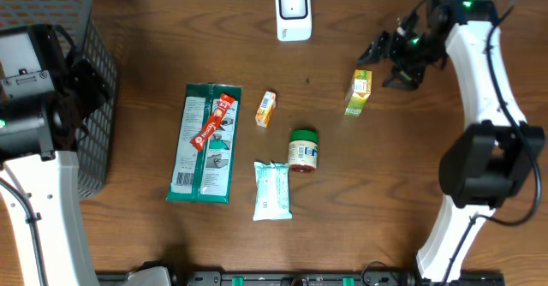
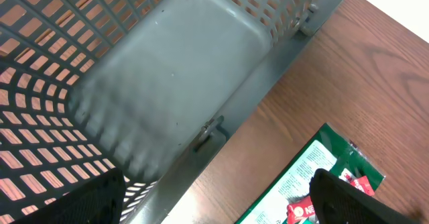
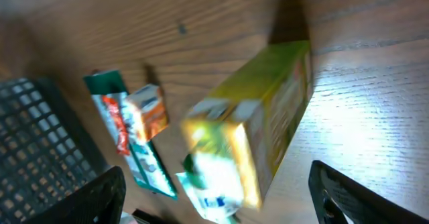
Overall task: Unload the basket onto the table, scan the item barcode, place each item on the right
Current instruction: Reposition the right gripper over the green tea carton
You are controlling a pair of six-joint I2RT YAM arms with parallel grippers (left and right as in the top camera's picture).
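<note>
Yellow-green box [image 1: 359, 92] sits on the counter [image 1: 411, 192], just beside my right tool [image 1: 385, 63], jaws spread wide w/ nothing gripped. Scanner [image 1: 293, 12] is apart, up-left. Pick-up & scan both left, I reckon. Left tool [image 2: 218, 200] spread, empty, by basket [image 2: 167, 70].

The left hand [image 2: 218, 198] hangs spread above a grey slotted basket [image 2: 181, 70], a green packet [image 2: 298, 184] on the wooden table [image 2: 375, 70] alongside.
</note>
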